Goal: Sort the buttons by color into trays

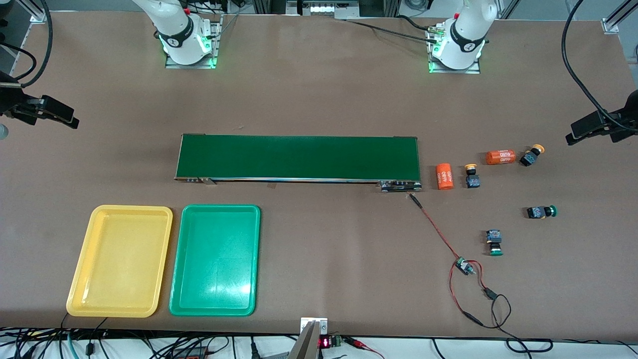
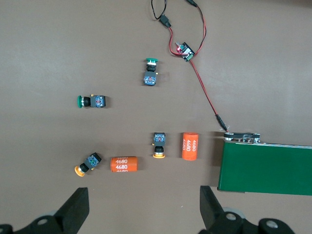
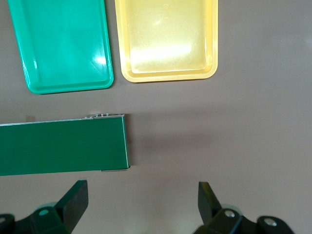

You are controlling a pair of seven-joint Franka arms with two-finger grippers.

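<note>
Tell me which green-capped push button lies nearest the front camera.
The green-capped black push button nearest the red wire; the other green-capped button lies farther away, toward the left arm's end.

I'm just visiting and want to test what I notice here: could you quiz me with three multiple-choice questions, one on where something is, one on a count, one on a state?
1. Where do the small black push-button switches lie?
A. in the trays
B. on the belt
C. on the table at the left arm's end

2. How many switches have green caps?
A. one
B. two
C. four

3. The shallow yellow plastic tray and shallow green plastic tray are:
A. empty
B. half full
C. stacked

Answers: 1 C, all four sit past the end of the long dark-green conveyor belt; 2 B, one and another; 3 A, bare floors.
</note>
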